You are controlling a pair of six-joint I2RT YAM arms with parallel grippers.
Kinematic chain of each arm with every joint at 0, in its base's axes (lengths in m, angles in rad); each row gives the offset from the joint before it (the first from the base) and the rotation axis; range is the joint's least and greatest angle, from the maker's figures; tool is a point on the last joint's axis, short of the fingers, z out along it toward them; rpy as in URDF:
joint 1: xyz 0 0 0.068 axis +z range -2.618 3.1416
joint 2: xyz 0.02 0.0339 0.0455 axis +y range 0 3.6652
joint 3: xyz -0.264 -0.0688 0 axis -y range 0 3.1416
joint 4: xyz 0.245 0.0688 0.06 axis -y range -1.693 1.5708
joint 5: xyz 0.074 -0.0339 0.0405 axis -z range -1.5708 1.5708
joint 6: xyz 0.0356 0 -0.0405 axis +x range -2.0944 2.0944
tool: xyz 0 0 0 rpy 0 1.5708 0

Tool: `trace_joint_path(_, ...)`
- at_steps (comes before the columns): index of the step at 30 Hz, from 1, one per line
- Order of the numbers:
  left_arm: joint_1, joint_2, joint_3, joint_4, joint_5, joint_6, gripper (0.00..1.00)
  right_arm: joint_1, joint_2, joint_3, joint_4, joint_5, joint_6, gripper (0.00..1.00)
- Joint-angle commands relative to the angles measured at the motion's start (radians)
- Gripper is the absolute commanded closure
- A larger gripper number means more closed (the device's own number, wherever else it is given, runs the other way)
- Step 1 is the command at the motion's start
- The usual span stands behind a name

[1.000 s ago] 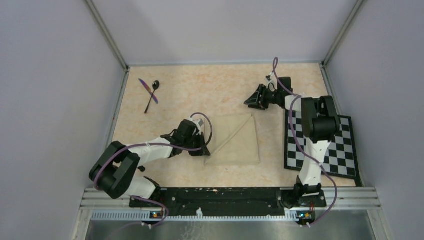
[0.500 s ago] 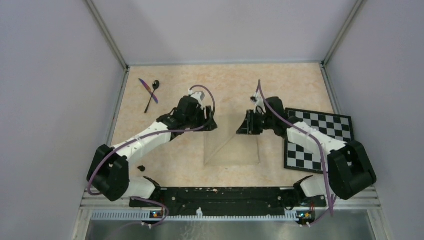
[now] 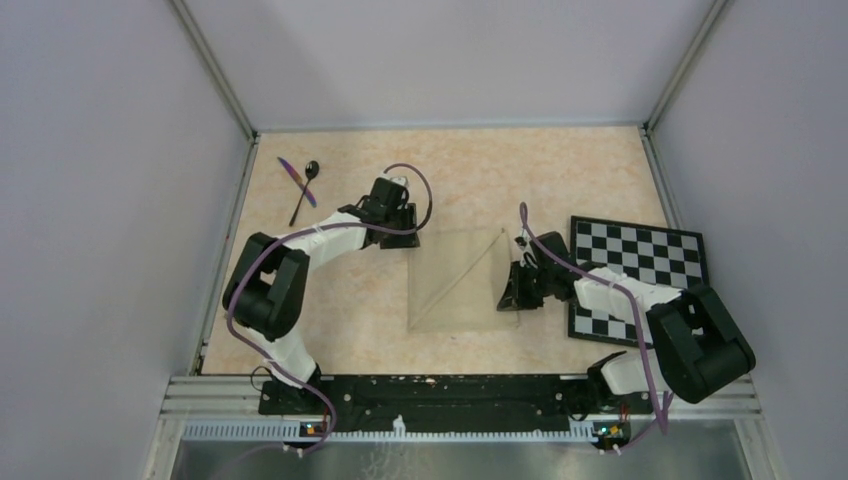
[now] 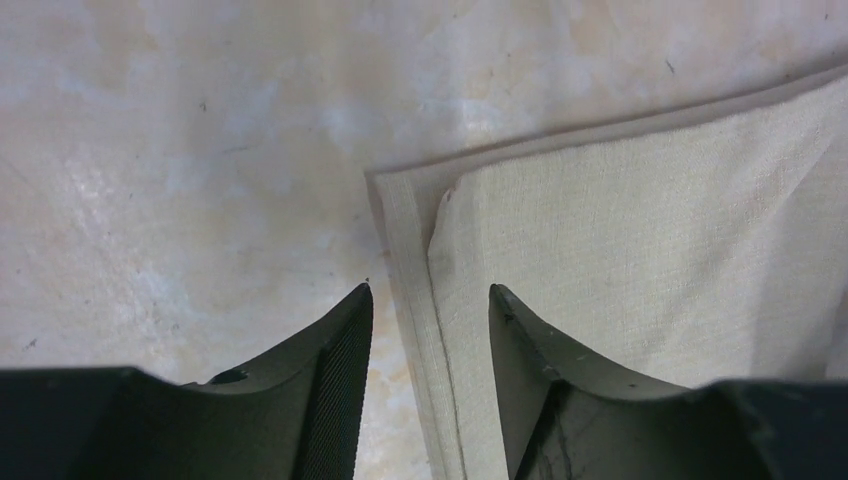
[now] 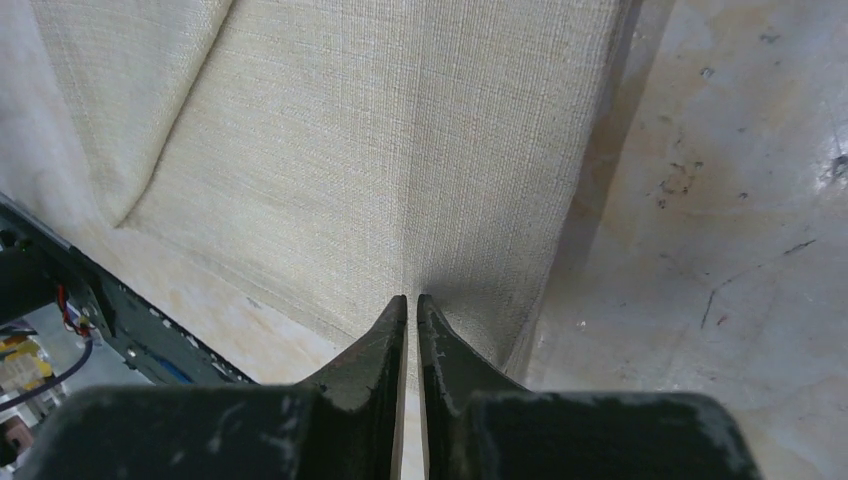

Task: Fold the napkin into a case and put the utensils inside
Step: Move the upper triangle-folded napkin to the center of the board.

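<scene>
The right gripper [image 5: 411, 302], brought to the right edge of the napkin [image 3: 465, 285], is being pinched onto it; the left gripper [image 4: 428, 295], reopened, is being closed astride its far-left corner. Another fold seems intended; the utensils [image 3: 303, 185] are being left beyond that corner.

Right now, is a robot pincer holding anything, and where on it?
The right pincer pinches the napkin just inside its right edge. The left pincer is open astride the napkin's left edge, gripping nothing.
</scene>
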Motion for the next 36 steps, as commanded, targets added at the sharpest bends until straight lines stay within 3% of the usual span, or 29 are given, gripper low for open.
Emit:
trace_joint_path(1,0.0,0.046,0.076,0.019,0.016,0.033,0.5,0.007,-0.005,-0.01,0.072,0.026,0.021,0.94)
trace_joint_path(6,0.0,0.068,0.046,0.043,0.016,0.026,0.57,0.007,0.002,-0.019,0.097,0.055,0.035,0.94)
trace_joint_path(17,0.004,0.042,-0.044,0.107,0.008,-0.005,0.82,0.005,0.06,0.016,0.105,0.176,0.027,0.97)
trace_joint_path(26,0.013,0.015,-0.128,0.169,0.029,-0.033,0.99,0.001,0.169,0.147,0.043,0.369,-0.069,0.98)
trace_joint_path(28,0.014,-0.006,-0.142,0.174,0.052,-0.044,0.98,0.005,0.168,0.189,0.008,0.396,-0.117,0.98)
trace_joint_path(30,0.012,-0.041,-0.152,0.166,0.071,-0.052,0.91,0.032,0.13,0.233,-0.059,0.459,-0.155,0.93)
trace_joint_path(33,0.017,-0.142,-0.169,0.143,0.072,-0.051,0.82,0.131,0.042,0.301,-0.19,0.583,-0.202,0.74)
trace_joint_path(36,0.037,-0.26,-0.189,0.1,0.039,-0.044,0.62,0.292,-0.006,0.361,-0.276,0.643,-0.195,0.51)
